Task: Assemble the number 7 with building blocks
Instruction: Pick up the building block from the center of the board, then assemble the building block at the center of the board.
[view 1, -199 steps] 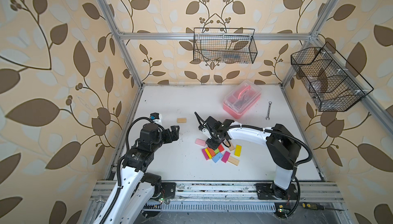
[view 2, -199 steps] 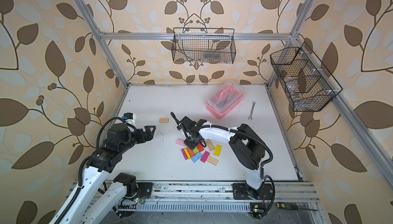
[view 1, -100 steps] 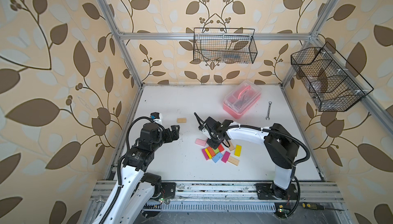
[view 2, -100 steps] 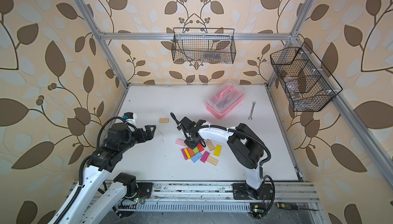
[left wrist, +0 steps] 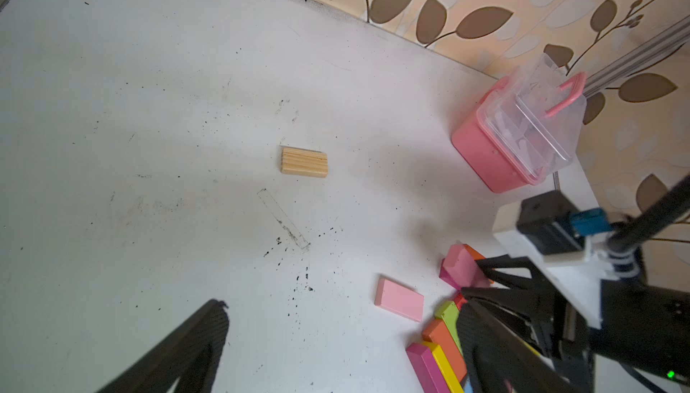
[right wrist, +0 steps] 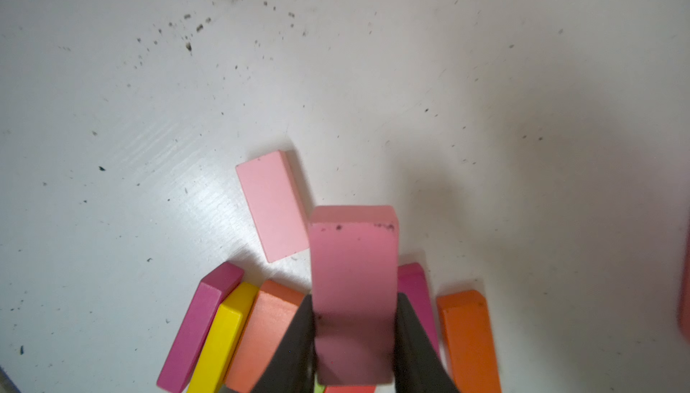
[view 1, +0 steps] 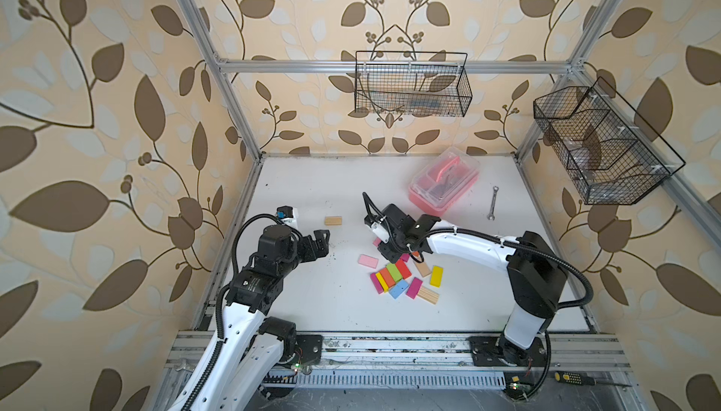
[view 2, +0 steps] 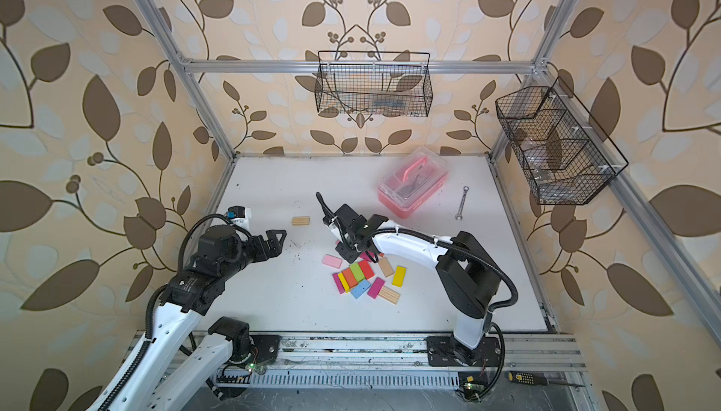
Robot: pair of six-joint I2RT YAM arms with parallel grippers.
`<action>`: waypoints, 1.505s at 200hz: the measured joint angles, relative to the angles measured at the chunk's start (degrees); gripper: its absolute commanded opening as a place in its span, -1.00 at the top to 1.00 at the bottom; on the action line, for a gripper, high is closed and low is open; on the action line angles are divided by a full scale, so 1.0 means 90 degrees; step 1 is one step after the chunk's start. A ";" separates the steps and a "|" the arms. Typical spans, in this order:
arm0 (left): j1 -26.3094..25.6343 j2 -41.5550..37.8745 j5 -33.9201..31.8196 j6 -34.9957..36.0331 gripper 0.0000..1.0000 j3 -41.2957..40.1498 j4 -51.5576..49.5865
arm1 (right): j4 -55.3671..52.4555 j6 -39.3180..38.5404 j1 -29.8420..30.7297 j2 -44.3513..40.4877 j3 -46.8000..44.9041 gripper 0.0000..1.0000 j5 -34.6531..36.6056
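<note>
My right gripper (right wrist: 353,342) is shut on a pink block (right wrist: 353,260), held by its long sides just above the heap of building blocks (view 1: 390,274). In both top views this gripper (view 1: 384,247) (view 2: 347,251) points down at the heap's far edge. A lighter pink block (right wrist: 272,204) (view 1: 368,261) lies flat just left of the heap. One plain wood block (view 1: 333,220) (left wrist: 304,162) lies alone farther back. My left gripper (view 1: 322,239) (left wrist: 343,353) hangs open and empty over bare table, left of the blocks. No number 7 shape is in view.
A pink clear-lidded box (view 1: 444,181) stands at the back right, with a wrench (view 1: 492,203) beside it. Wire baskets (view 1: 411,85) (view 1: 601,143) hang on the back and right walls. A screwdriver (view 1: 573,378) lies on the front rail.
My right gripper's jaws have closed on the pink block at the heap's far edge. The left arm has stayed where it was.
</note>
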 measured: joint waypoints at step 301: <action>0.0000 0.0328 -0.0804 -0.0187 -0.98 0.0000 -0.0420 | -0.1812 -0.4541 -0.0454 0.4568 0.5996 0.71 -0.0369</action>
